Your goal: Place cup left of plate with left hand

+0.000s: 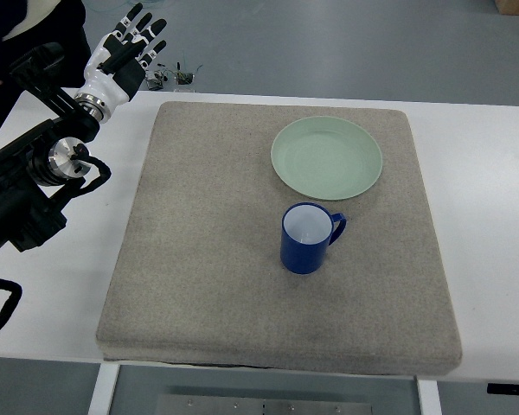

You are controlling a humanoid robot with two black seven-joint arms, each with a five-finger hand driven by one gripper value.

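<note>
The left hand (125, 54) is hanging above the far left corner of the white table (493, 216), its white palm shell and black fingers (135, 21) stretched out straight and slightly fanned, gripping nothing. It is pointing away from the robot, toward the grey floor beyond the table's far edge. Its black forearm, with a silver joint at the wrist, is running back down to the picture's left edge, where a black cable is looping over the tabletop. The hand is staying well apart from everything on the mat.

A thick grey mat (208, 259) is covering most of the table. On it, the blue cup (306, 239) is standing upright with its white inside showing and its handle pointing to the picture's right. The cup is sitting just on the near side of the plate (327, 157), close to the plate's rim but not touching it. The pale green plate is lying flat on the far right part of the mat. The stretch of mat to the plate's left is lying between the hand and the cup.

At the top left corner, part of a person in dark clothing is showing behind the arm.
</note>
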